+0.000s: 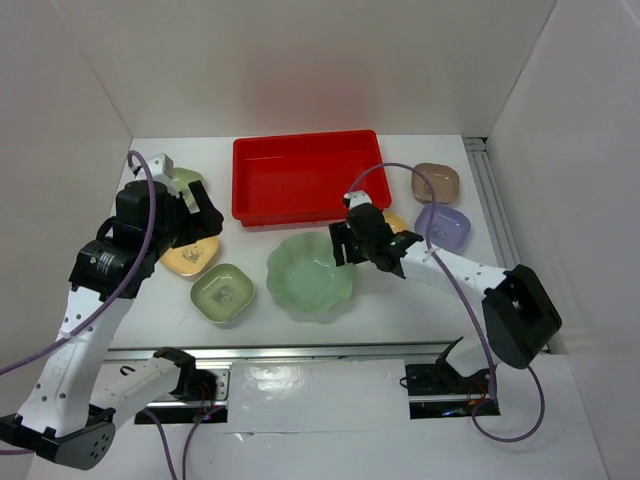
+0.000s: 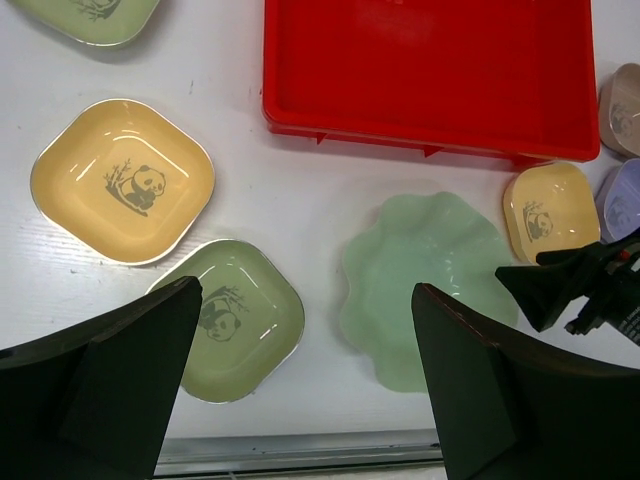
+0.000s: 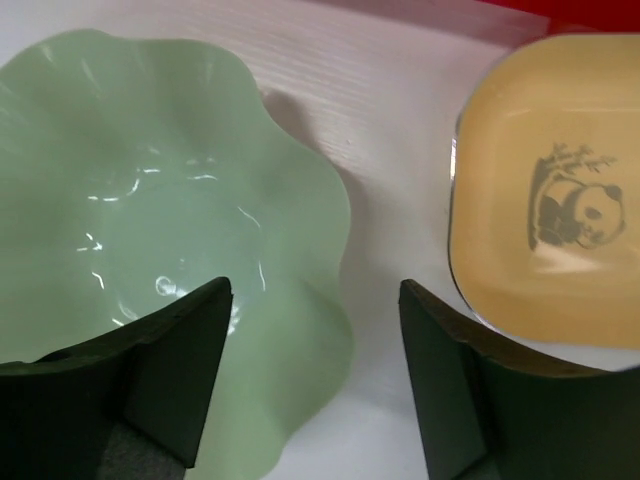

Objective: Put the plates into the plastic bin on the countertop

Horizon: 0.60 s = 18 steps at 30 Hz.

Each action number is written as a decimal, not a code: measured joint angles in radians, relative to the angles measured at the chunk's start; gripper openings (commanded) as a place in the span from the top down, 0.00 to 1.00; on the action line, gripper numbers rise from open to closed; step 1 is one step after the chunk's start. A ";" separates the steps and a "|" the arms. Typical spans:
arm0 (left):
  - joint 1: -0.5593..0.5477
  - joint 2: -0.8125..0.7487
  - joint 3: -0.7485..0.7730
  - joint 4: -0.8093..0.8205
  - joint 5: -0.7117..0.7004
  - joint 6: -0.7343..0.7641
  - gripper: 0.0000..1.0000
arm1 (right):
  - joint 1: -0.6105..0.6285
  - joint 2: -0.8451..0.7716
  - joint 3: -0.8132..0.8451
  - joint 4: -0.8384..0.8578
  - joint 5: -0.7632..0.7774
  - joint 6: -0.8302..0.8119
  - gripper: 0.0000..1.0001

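Red plastic bin (image 1: 305, 178) at far centre of surface (image 1: 400, 305). All plates outside it: scalloped pale-green plate (image 1: 310, 278) just near of bin. To left, green plate (image 1: 222, 294) and yellow plate (image 1: 190, 257). To right, lavender plate (image 1: 442, 226) and beige plate (image 1: 436, 182). A small yellow plate (image 3: 545, 200) lies beside scalloped one. Over its right rim, right gripper (image 3: 312, 300) spread wide, holding nothing. Over left plates, left gripper (image 2: 305, 300) wide, empty.

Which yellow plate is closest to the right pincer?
The yellow plate between the scalloped green dish and lavender plate; the other yellow plate lies far left.
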 measured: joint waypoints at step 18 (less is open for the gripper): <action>0.000 -0.018 -0.019 0.002 -0.001 0.016 0.00 | -0.047 0.093 -0.121 0.210 -0.146 -0.026 0.71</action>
